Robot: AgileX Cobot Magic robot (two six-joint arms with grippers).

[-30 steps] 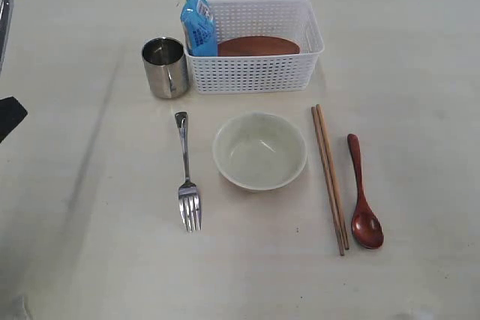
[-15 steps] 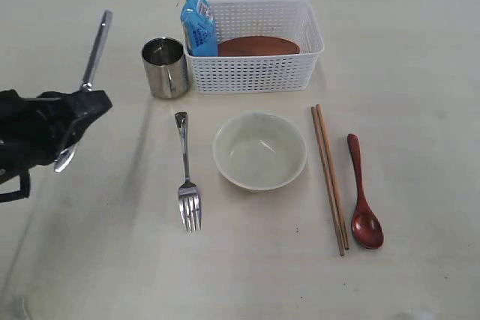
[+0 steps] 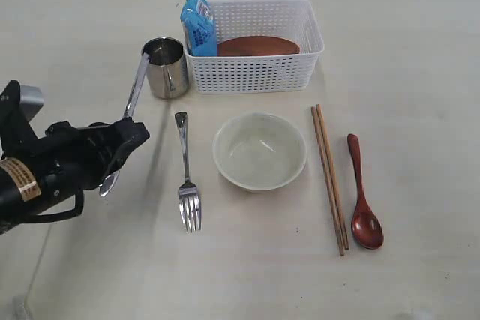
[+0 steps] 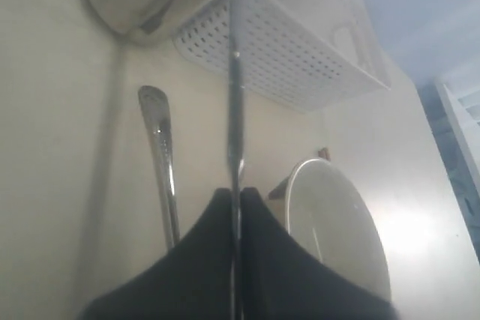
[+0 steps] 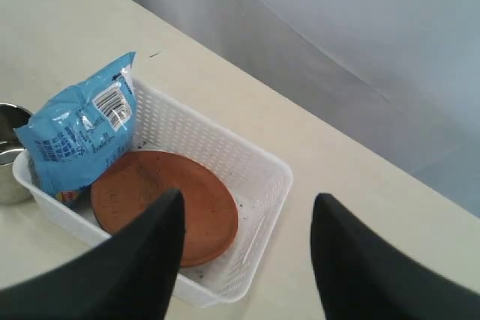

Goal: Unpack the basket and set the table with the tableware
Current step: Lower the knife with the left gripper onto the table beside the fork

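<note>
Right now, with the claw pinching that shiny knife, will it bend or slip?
Probably stiff: the knife juts out straight from the left claw. Its polished steel looks slippery, so it might pivot or slide. Likely light, being so thin.

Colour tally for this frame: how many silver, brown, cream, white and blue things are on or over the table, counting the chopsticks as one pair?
Silver: 3 (fork, mug, knife)
Brown: 3 (chopsticks, spoon, plate)
Cream: 1 (bowl)
White: 1 (basket)
Blue: 1 (packet)
Total: 9

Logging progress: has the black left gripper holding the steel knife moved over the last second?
Yes. The black left gripper moved rightward, closer to the steel fork.
</note>
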